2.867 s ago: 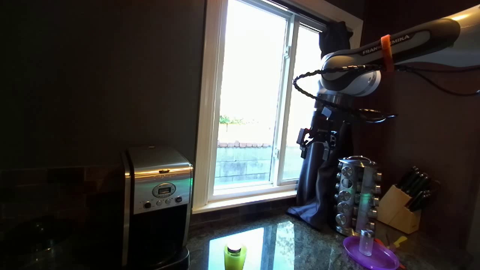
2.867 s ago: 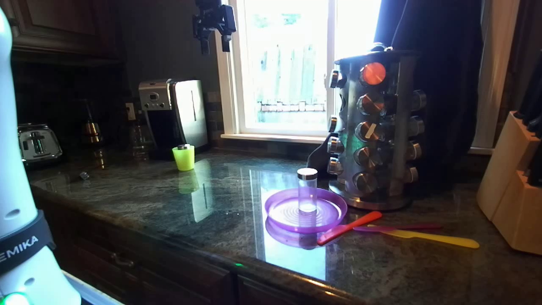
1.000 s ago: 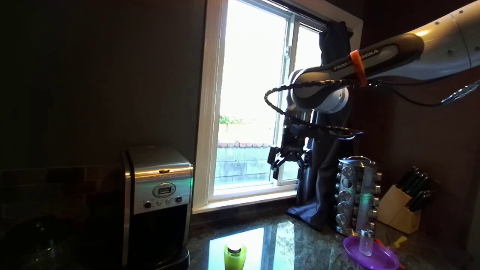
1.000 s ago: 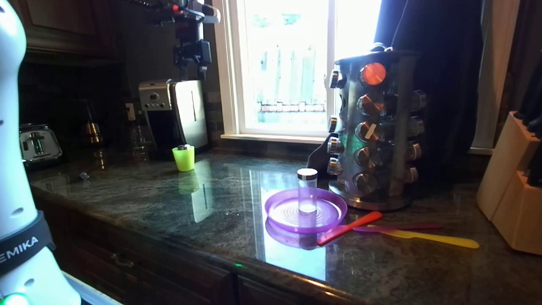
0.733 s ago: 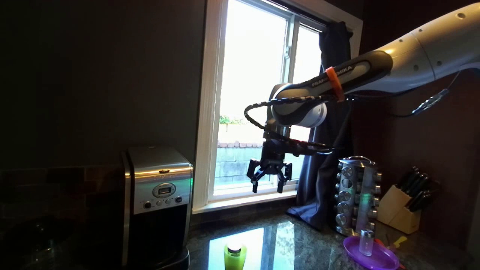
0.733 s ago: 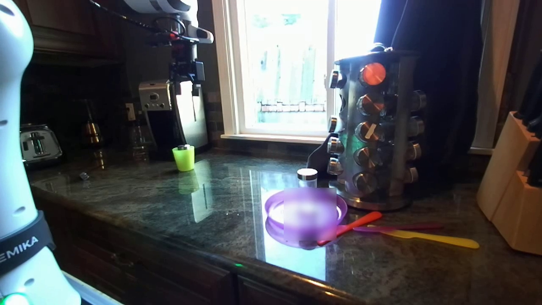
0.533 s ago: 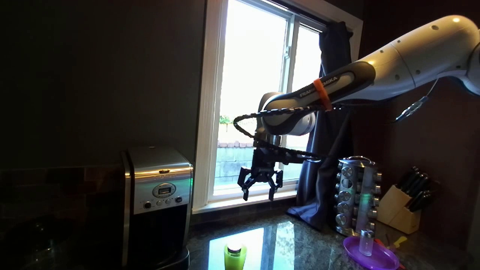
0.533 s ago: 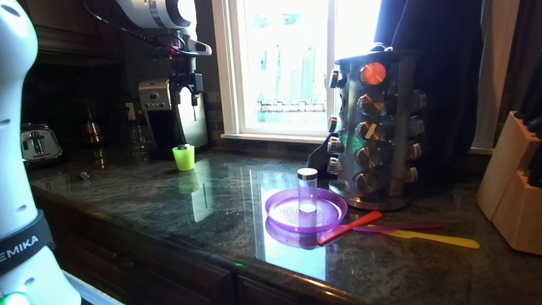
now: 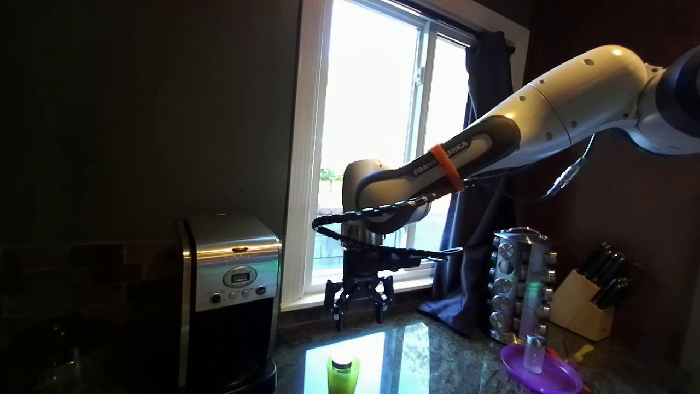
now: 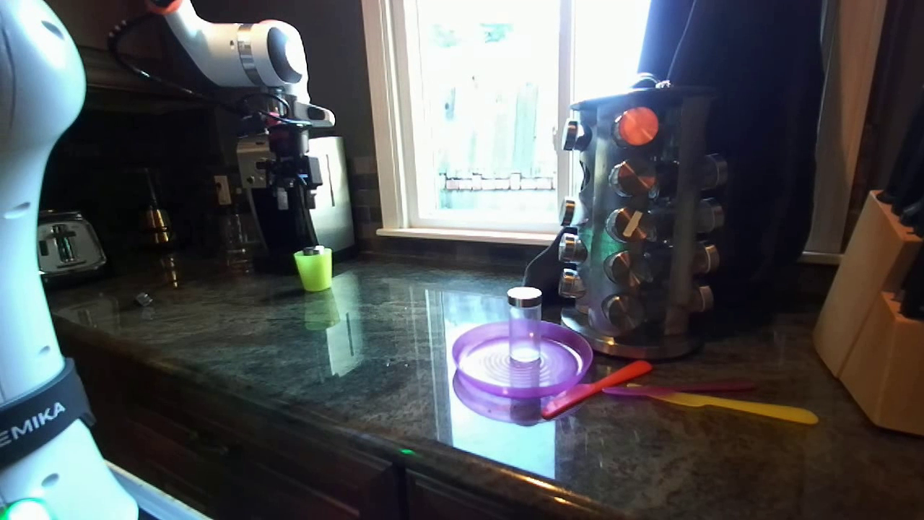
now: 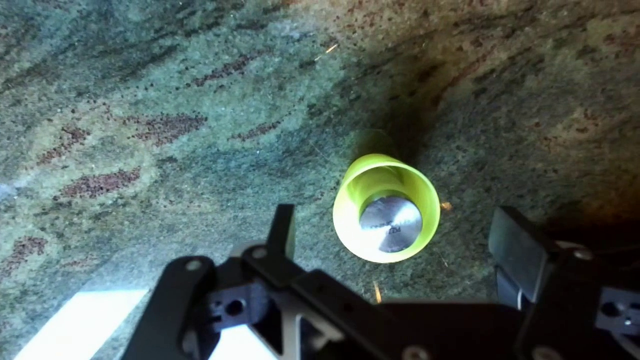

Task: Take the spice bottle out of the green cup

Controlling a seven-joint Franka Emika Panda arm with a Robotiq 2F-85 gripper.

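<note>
Spice bottle (image 11: 391, 223) stood upright or nearly so in the green cup (image 10: 313, 271); with its body hidden by the walls, you could not rule out a slight lean. Only the metal cap (image 10: 312, 250) showed, about level with the rim and set off toward one side of the cup's mouth. The bottle's long axis pointed up, so the way to it was from above, and there your claw (image 9: 359, 322) hung, pointing down, apart from the cup, spread and gripping nothing. In the wrist view the cap lay between your fingers (image 11: 283, 230), so side to side you looked well lined up. In both exterior views, though, the claw sat slightly toward the side from which the arm (image 9: 486, 131) came in, so your next move probably called for a descent with a little more reach. With so little cap proud of the rim, you likely risked pinching the cup too. On the counter (image 11: 200, 135), the coffee maker (image 9: 235, 287) stood near the cup, while a clear bottle (image 10: 525, 328) rested on the purple plate (image 10: 484, 383), well apart.
</note>
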